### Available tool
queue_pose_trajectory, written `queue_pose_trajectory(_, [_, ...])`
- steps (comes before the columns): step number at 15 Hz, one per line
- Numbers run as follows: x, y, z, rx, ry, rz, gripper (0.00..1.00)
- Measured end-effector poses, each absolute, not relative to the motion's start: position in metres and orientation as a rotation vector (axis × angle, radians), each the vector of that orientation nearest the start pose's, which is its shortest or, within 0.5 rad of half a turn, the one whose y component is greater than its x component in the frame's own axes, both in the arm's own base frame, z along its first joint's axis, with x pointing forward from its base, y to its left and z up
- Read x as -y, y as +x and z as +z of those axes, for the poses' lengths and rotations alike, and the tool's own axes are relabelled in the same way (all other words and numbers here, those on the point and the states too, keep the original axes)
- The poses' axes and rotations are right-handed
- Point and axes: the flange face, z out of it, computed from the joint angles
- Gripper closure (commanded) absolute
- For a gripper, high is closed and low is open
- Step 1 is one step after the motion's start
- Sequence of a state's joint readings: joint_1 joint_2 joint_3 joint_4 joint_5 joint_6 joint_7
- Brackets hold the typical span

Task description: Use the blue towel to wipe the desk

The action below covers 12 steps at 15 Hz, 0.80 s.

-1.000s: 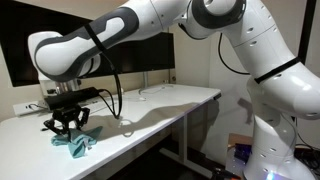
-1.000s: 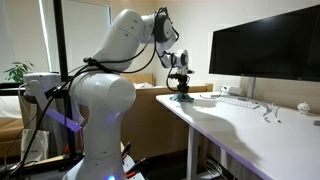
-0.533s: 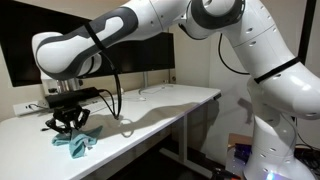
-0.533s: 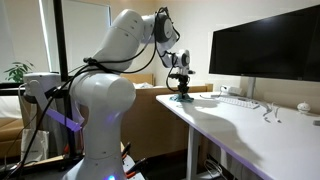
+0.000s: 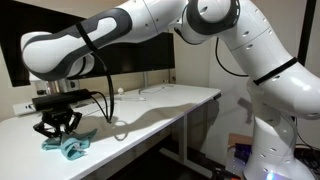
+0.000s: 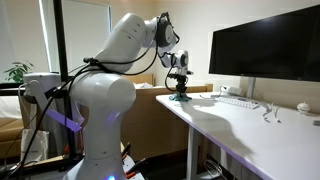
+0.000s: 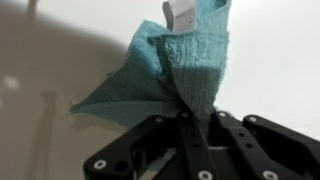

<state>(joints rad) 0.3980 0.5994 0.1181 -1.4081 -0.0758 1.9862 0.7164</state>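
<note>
Though its white tag [image 7: 181, 14] is unreadable, the blue towel [image 7: 150, 70] sits pinched in the gripper [image 7: 188, 114]

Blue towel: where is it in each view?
Exterior view: blue towel at lower left, lying on the white desk under the hand.
Exterior view: small, just right of centre, at the desk's far end.
Wrist view: fills the upper middle, pinched in the hand.
Shared landmark: the hand gripping the towel.
</note>
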Motion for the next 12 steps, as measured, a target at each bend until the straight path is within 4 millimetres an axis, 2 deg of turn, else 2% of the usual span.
queue_pose_trajectory(4, [-0.375,0.626,0.354,-0.216,-3.124,0.022,0.91])
queue_pose_trajectory(9, [-0.436,0.608,0.353,-0.086,-3.102,0.037,0.92])
queue_pose_trajectory(12, [-0.462,0.599,0.353,-0.033,-3.096,0.047,0.92])
